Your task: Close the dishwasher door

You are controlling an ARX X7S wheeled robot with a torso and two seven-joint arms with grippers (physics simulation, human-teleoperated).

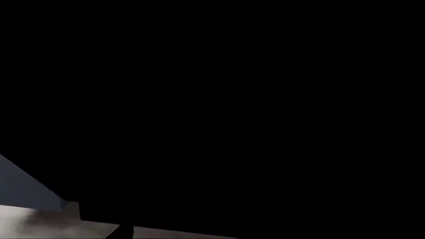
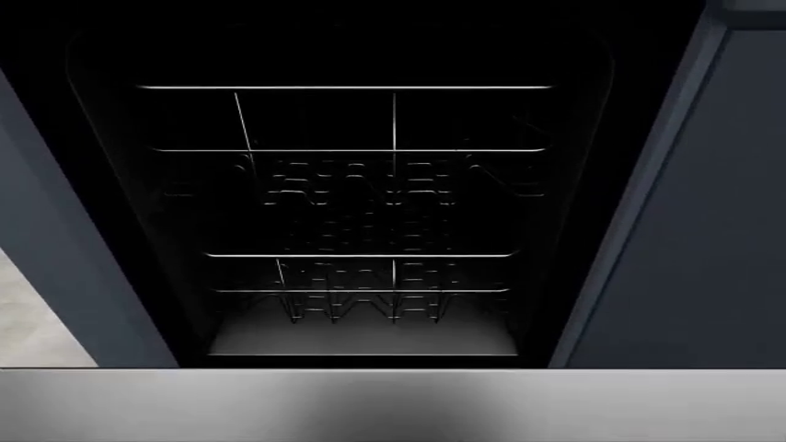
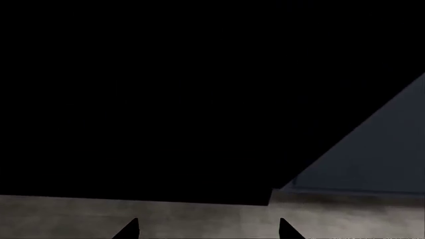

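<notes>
The dishwasher door [image 2: 393, 405] hangs open; its brushed grey inner face fills the bottom of the head view, below the black cavity with wire racks [image 2: 368, 230]. Neither gripper shows in the head view. In the right wrist view the door's plain black outer face [image 3: 166, 99] fills most of the frame, close in front of my right gripper [image 3: 208, 230], whose two dark fingertips stand wide apart and empty. In the left wrist view the same black face [image 1: 232, 99] fills the frame. Only one dark fingertip [image 1: 123, 232] of the left gripper shows.
Navy cabinet fronts flank the cavity on the right [image 2: 700, 230] and left [image 2: 74, 276]. Navy panel also shows in the right wrist view [image 3: 378, 149] and left wrist view [image 1: 20, 184]. Grey mottled floor [image 3: 199, 214] lies under the door.
</notes>
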